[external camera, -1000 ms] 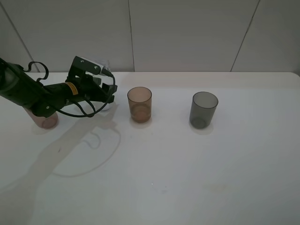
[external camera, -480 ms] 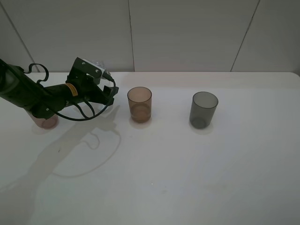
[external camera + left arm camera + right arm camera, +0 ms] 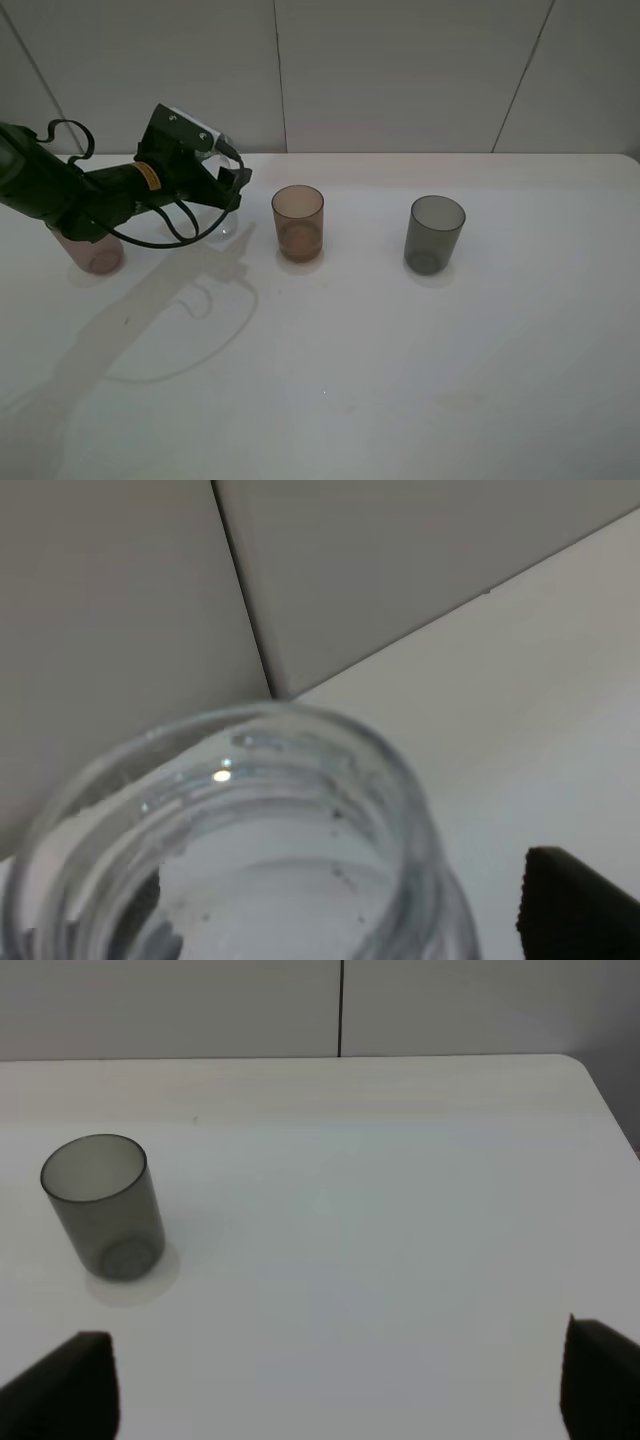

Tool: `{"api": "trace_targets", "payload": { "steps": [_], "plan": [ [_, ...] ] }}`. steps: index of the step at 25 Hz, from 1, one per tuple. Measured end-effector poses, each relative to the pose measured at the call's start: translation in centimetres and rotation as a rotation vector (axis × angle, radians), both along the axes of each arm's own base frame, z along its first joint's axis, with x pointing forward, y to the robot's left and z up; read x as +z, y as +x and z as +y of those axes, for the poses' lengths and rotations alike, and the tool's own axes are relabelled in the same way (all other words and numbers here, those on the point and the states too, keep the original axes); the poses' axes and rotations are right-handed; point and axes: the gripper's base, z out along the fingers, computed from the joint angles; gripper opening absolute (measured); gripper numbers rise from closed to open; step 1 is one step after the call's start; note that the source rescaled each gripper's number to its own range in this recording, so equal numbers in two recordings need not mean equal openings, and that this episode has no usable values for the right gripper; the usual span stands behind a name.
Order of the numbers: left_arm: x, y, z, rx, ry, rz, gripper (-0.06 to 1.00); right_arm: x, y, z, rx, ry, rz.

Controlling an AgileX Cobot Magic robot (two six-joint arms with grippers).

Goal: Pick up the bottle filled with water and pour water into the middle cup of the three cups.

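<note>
The left gripper (image 3: 222, 180) is seen at upper left of the high view, open at the bottle (image 3: 221, 215), which it is not holding up. Only the clear lower part of the bottle shows below the gripper there; its body is mostly hidden by the black housing and cables. In the left wrist view the bottle's (image 3: 240, 850) open threaded neck fills the lower left of the frame, blurred and very close, with a dark fingertip (image 3: 575, 910) at lower right beside it. Droplets are visible on the neck wall; the water level cannot be told.

The amber cup (image 3: 298, 223) stands upright just left of centre in the high view, near the gripper but apart from it, to its right. The grey cup (image 3: 434, 234) stands upright further right, well apart from the amber one. The pink cup (image 3: 95, 255) is at far left, partly covered by the left arm (image 3: 60, 195).

In the right wrist view the grey cup (image 3: 103, 1207) is seen upright at left of frame on the table (image 3: 380, 1210). Two dark fingertips are seen at the lower corners (image 3: 65, 1390), spread wide with nothing between them, so the right gripper (image 3: 340, 1400) is open. The right gripper is not seen in the high view.
</note>
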Motion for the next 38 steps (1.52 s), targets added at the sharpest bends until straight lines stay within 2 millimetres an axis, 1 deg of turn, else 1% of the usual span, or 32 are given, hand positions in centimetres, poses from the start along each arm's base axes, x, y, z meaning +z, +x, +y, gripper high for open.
{"api": "trace_targets", "payload": {
  "steps": [4,8,15,19,20,24,26,29,30,31,34,38],
  "plan": [
    [1.6,0.0,0.0,0.0,-0.01,-0.04,0.58,0.0,0.0,0.0,0.0,0.0,0.0],
    [3.8,0.0,0.0,0.001,-0.023,-0.094,0.58,0.0,0.0,0.0,0.0,0.0,0.0],
    [8.3,-0.5,0.3,0.02,-0.04,-0.183,0.58,0.0,0.0,0.0,0.0,0.0,0.0],
    [11.2,-1.2,0.7,0.037,-0.026,-0.211,0.58,0.0,0.0,0.0,0.0,0.0,0.0],
    [12.6,-1.7,1.0,0.053,-0.005,-0.205,0.58,0.0,0.0,0.0,0.0,0.0,0.0],
    [15.6,-3.2,2.0,0.12,0.043,-0.144,0.58,0.0,0.0,0.0,0.0,0.0,0.0],
    [16.9,-4.3,2.7,0.161,0.075,-0.09,0.58,0.0,0.0,0.0,0.0,0.0,0.0],
    [19.0,-6.5,3.9,0.229,0.111,0.005,0.58,0.0,0.0,0.0,0.0,0.0,0.0],
    [19.0,-6.5,3.9,0.229,0.111,0.005,0.58,0.0,0.0,0.0,0.0,0.0,0.0],
    [20.3,-8.1,4.7,0.276,0.102,0.059,0.58,0.0,0.0,0.0,0.0,0.0,0.0],
    [22.5,-11.1,5.9,0.36,0.037,0.131,0.58,0.0,0.0,0.0,0.0,0.0,0.0],
    [25.4,-15.8,7.6,0.458,-0.063,0.173,0.58,0.0,0.0,0.0,0.0,0.0,0.0]
  ]
}}
